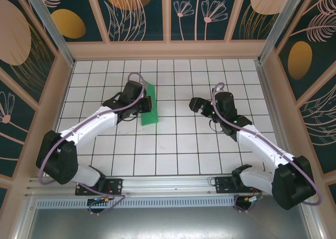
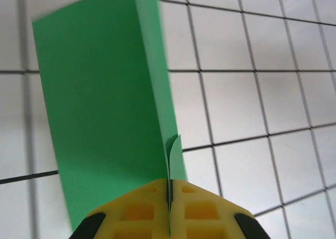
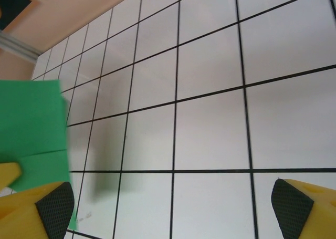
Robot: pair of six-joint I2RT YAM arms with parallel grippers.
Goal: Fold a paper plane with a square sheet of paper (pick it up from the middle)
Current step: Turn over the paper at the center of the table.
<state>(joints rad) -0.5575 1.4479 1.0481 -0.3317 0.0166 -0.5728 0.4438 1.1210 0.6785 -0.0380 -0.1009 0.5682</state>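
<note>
One sheet (image 2: 105,118) (folded) in left hand (image 2: 169,199), right hand (image 3: 170,210) spread

Square sheet of paper (image 2: 105,118): plain bright green, unmarked, seen between the jaws of the left gripper (image 2: 169,197), which is yellow. Right gripper (image 3: 170,210): yellow, with black cross-hatched pads (image 3: 55,210). Between its jaws, table (image 3: 210,128): white tiles, black grid lines. Walls (image 1: 137,13): dark teal, beige and gold floral motifs.

The square sheet of paper (image 1: 150,106) is plain bright green, folded in two along a straight crease. It sits left of the table's (image 1: 178,144) middle.
</note>
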